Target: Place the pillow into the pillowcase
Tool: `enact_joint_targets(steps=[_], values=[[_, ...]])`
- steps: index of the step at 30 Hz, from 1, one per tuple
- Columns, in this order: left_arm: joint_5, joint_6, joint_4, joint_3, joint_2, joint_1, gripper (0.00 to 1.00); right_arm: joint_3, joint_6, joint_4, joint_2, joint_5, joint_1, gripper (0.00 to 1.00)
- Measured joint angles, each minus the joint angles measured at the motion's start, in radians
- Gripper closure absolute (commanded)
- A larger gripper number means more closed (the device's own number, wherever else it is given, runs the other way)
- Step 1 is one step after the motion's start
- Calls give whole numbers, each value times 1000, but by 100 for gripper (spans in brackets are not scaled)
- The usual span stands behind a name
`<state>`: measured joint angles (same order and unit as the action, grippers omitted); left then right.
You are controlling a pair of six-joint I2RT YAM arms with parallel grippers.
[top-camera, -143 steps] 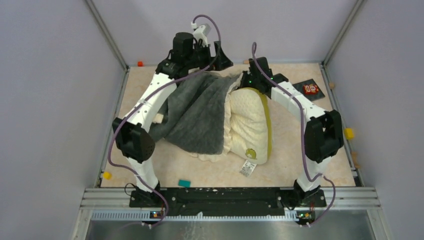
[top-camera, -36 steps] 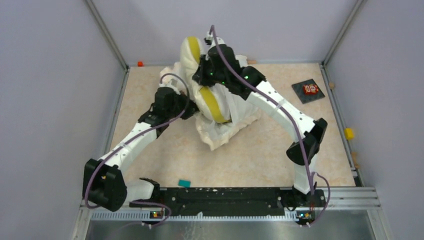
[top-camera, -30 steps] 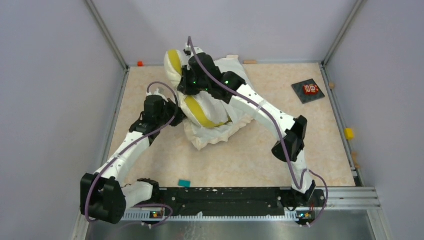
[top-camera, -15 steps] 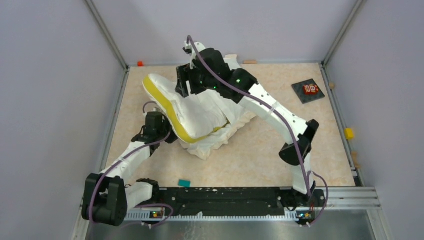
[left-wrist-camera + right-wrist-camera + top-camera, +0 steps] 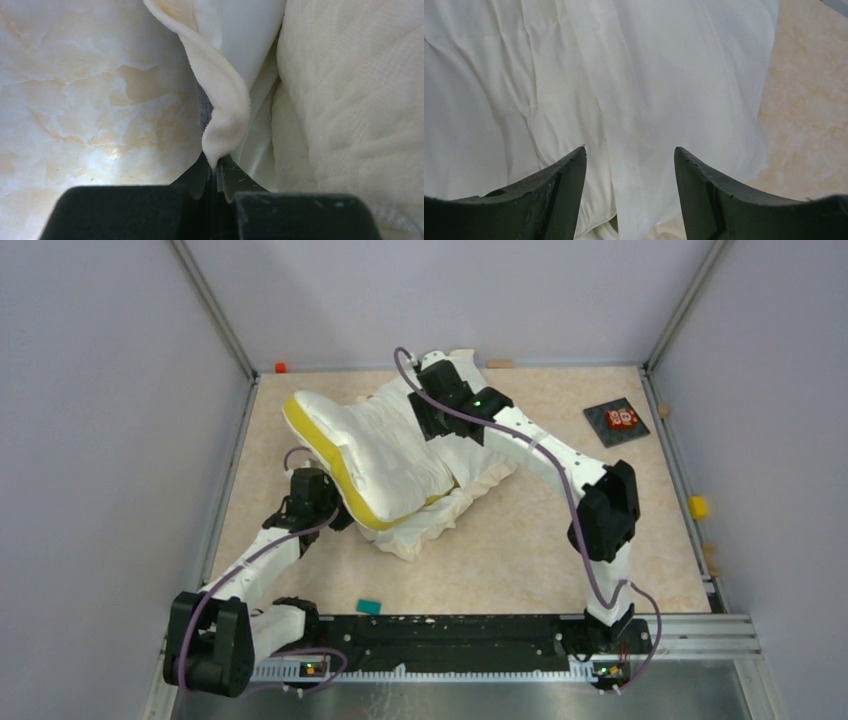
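Left jaws clamped tight on the pillowcase (image 5: 225, 105) frill, probably anchoring its opening. The pillow (image 5: 357, 95) lies just right of them, atop it, apparently not inside yet. Right jaws spread wide, holding nothing, hovering over smooth pillowcase cloth directly below.

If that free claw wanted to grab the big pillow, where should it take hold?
Probably the pillow's far-left corner, where the yellow band turns: it juts clear of the pillowcase and looks thinner, while the quilted middle looks too plump to pinch. Come from above on the left, closing across the band. The right claw is open; the left claw pinches the pillowcase's edge.
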<state>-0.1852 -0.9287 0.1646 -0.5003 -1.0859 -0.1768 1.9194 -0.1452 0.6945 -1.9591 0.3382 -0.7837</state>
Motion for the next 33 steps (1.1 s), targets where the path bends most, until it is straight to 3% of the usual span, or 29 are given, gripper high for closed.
enact_joint_targets(steps=[4,11,13,17,21,22,33], values=[[0,5,0,0,6,0,100,55,58,-34,-119,10,-4,29],[-5,20,7,-5,13,0,100,251,110,-71,-331,47,-4,30],[-7,27,19,-16,13,0,100,283,117,-74,-367,63,0,36],[-7,50,41,-50,17,0,100,290,116,-81,-386,80,12,58],[-2,85,64,-84,34,0,100,291,101,-85,-386,105,30,95],[1,95,74,-95,37,0,100,296,93,-79,-386,110,35,100],[21,224,190,-312,83,0,100,420,38,6,-311,50,48,100]])
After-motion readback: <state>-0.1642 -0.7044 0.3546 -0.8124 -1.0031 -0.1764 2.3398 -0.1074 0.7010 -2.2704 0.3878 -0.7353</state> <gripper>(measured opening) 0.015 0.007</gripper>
